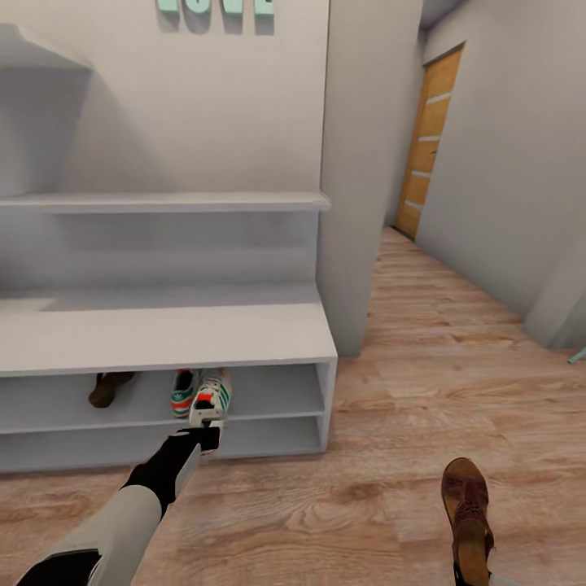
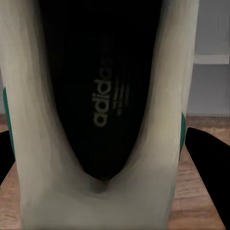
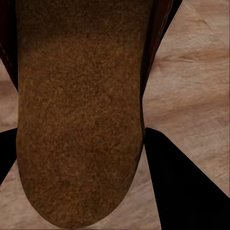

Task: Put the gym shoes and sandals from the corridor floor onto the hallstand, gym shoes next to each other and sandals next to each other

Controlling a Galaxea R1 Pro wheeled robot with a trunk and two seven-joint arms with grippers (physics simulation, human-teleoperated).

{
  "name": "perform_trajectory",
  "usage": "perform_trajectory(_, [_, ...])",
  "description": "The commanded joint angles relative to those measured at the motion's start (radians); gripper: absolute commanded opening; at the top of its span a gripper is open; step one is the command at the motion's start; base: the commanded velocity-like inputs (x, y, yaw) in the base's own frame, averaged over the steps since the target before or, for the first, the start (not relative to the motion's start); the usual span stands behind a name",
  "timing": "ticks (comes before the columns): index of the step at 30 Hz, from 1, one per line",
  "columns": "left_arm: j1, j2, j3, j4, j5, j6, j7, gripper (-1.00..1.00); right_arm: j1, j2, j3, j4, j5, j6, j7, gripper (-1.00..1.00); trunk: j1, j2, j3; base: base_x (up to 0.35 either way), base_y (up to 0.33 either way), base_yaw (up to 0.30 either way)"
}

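From the head view, the left gripper (image 1: 207,429) holds a sneaker (image 1: 211,396) by its heel at the rack's (image 1: 163,338) upper shelf, beside its twin (image 1: 185,391); one sandal (image 1: 109,387) is already shelved, another (image 1: 466,509) is low right over the floor (image 1: 423,358).

Left wrist: jaws closed on the sneaker's (image 2: 103,120) stiff white heel collar, light and rigid enough.

Right wrist: jaws grip the flat sandal (image 3: 79,110), its suede-like insole grainy; thin, light.

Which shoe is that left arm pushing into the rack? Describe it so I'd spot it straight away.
Find the low white shoe rack against the wall and look at its upper open shelf. Two white sneakers stand together there; the held sneaker is the right one, at the left gripper, beside the other sneaker and apart from the brown sandal.
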Motion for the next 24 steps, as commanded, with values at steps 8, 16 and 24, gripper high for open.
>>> perform_trajectory(8, [0.001, -0.001, 0.005, -0.002, -0.008, 0.005, 0.001, -1.00, -0.001, 0.000, 0.001, 0.001, -0.005, -0.003, 0.000, -1.00, 0.000, 0.000, -0.001, 0.314, 0.000, 0.000])
perform_trajectory(16, [0.001, -0.001, 0.006, -0.002, -0.008, 0.004, 0.001, -1.00, -0.001, 0.000, 0.002, 0.001, -0.005, -0.002, 0.000, -1.00, 0.000, 0.000, -0.001, 0.058, 0.000, 0.000])
perform_trajectory(24, [0.000, -0.001, 0.007, -0.002, -0.008, 0.004, 0.001, -1.00, -0.001, 0.000, 0.001, 0.001, -0.005, -0.002, 0.000, -1.00, 0.000, 0.000, -0.001, 0.210, 0.047, 0.000])
